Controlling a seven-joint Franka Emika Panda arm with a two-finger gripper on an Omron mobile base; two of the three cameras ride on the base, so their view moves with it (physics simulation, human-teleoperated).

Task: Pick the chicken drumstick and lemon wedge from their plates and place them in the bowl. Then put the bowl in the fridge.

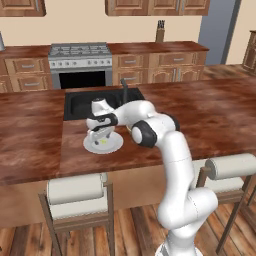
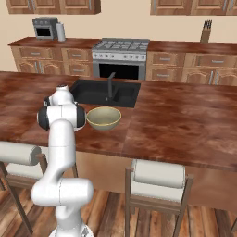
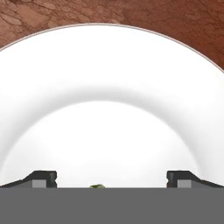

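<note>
With its two dark tips spread wide apart, the claw point(image 3: 112, 179) hangs straight down over the plate point(image 3: 109, 78), close above it, gripping nothing; a sliver of the yellow-green lemon point(image 3: 97, 186) peeks between the tips at the bottom edge of the hand view, mostly hidden; in the left base view the claw point(image 1: 101, 136) sits right over the plate point(image 1: 116, 146) and the lemon point(image 1: 103, 141) is a small yellow speck under the fingers; whether the tips touch the lemon I cannot tell; plate rests on the wooden surface point(image 1: 30, 130) just in front of the sink point(image 1: 80, 102), near its left half; bowl point(image 2: 103, 117) stands upright on the surface point(image 2: 185, 115) in front of the sink point(image 2: 122, 92), to the right of the arm in the right base view, nothing visible inside it; in the left base view the bowl is mostly behind the arm's elbow; faucet point(image 2: 110, 85) rises at the sink's front edge, just behind the bowl; stove point(image 2: 121, 55) on the far wall behind the sink; two stools point(image 2: 157, 178) tucked under the surface's near edge.
</note>
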